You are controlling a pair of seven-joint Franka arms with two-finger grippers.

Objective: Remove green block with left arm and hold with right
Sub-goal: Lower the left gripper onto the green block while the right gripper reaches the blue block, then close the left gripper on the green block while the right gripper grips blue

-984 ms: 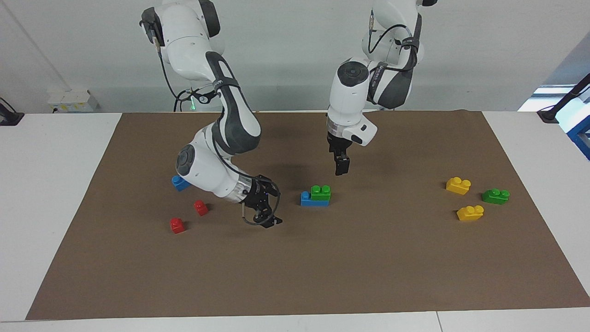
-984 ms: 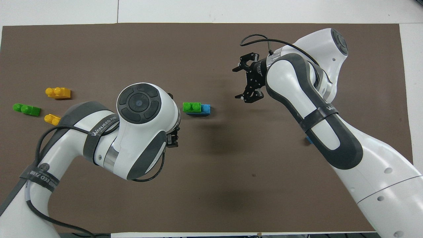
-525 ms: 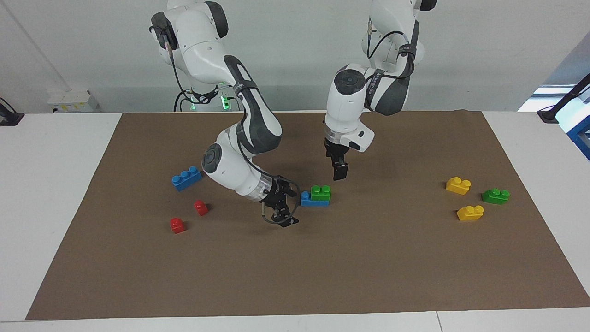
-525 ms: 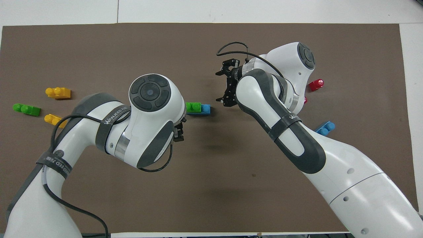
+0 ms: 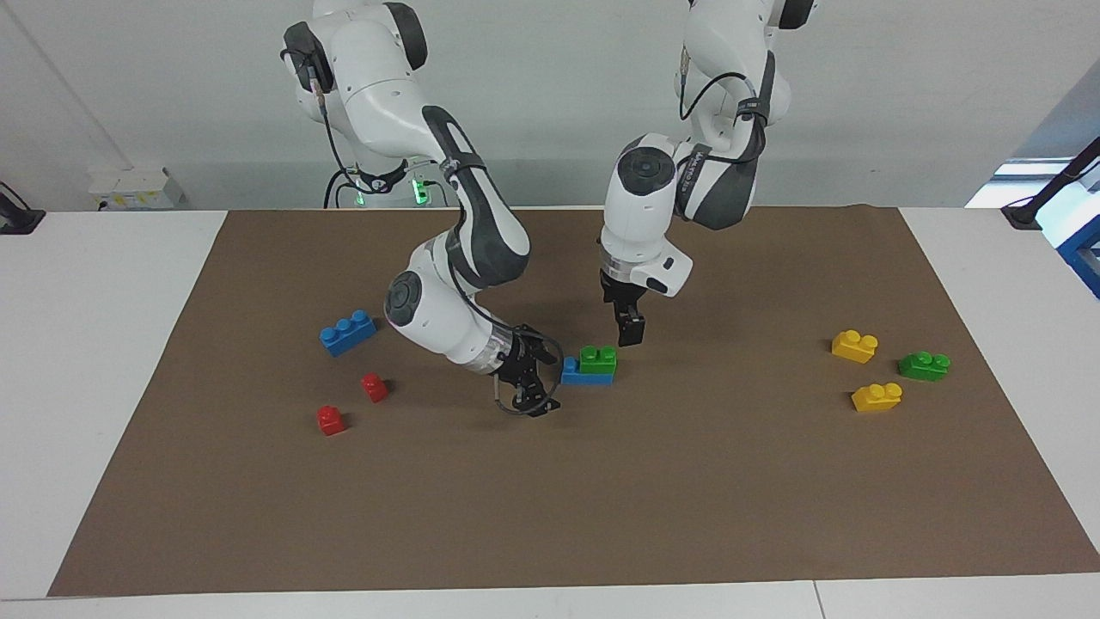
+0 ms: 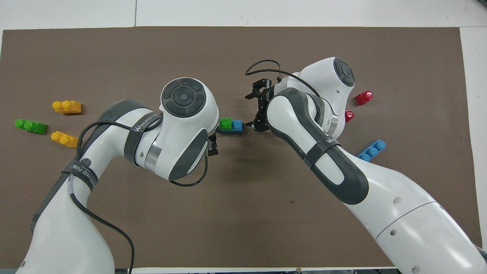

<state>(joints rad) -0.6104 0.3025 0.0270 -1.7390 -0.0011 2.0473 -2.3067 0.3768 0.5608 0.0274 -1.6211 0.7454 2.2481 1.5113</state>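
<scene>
Green block (image 5: 598, 358) sits untouched on the blue brick (image 5: 586, 376); right gripper (image 5: 534, 384), spread wide, just slid in beside it, left gripper (image 5: 630, 329) unclenched overhead.

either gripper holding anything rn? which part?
Nothing held. Right gripper open beside the blue brick; left gripper above the green block, not touching.

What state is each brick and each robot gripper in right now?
green block: stacked on the blue brick, not gripped.
right gripper: open, low beside the blue brick.
left gripper: above the green block, apart from it.
darker green brick: loose on the mat.
yellow bricks: loose.
red bricks: loose.
</scene>
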